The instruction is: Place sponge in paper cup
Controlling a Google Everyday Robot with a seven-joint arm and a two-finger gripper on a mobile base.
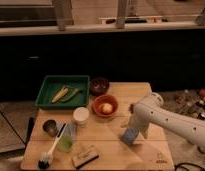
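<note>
Table (113, 150), left to right. Brush (48, 155) at front-left corner. Metal cup (49, 127) and green cup (67, 139) just behind it. Green tray (46, 95) at back-left. Tan block (85, 156) on front edge. Paper cup (81, 115) left of centre, nothing seen inside. Orange bowl (105, 106) beside it, dark bowl (99, 85) behind. Sponge (129, 135) right of centre, well apart from the cup, tilted. Gripper (137, 131) right at the sponge, jaws spread wide; contact unclear. Pickup, carry and drop all appear left.

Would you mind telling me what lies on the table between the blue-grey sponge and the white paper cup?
In the camera view, only bare wooden table separates the blue-grey sponge, at the gripper, from the white paper cup; the orange bowl sits just behind.
</note>
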